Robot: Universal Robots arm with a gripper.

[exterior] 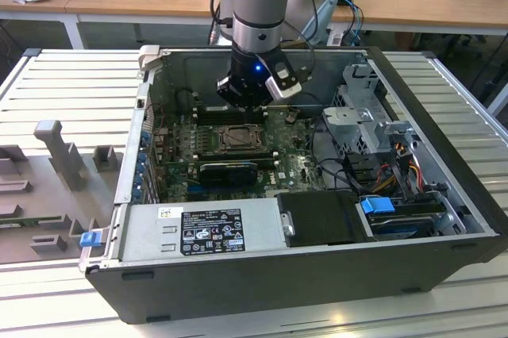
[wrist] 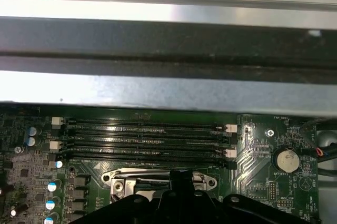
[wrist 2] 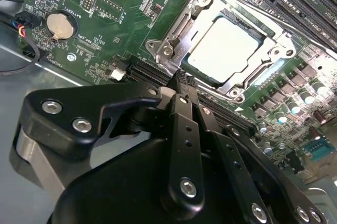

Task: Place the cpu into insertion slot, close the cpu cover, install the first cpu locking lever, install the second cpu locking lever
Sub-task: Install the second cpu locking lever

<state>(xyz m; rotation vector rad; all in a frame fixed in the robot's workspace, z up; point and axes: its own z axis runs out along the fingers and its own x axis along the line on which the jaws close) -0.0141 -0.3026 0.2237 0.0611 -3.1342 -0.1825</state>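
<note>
Seemingly closed, end effector (wrist 2: 181, 79) overhangs cpu cover (wrist 2: 210, 19).

Computer case (exterior: 302, 274) on slatted bench (exterior: 71, 76)

In the second wrist view, the gripper (wrist 2: 181, 79) body blocks your sight of the near edge of the cpu cover (wrist 2: 176, 34), and its lower bulk runs off the frame edge. In the first wrist view, the same black body hides most of the cover, leaving you just a silver strip. In the exterior view, the insertion slot (exterior: 238, 139) is too small for you to judge whether the cpu is seated or the levers are latched.
</note>
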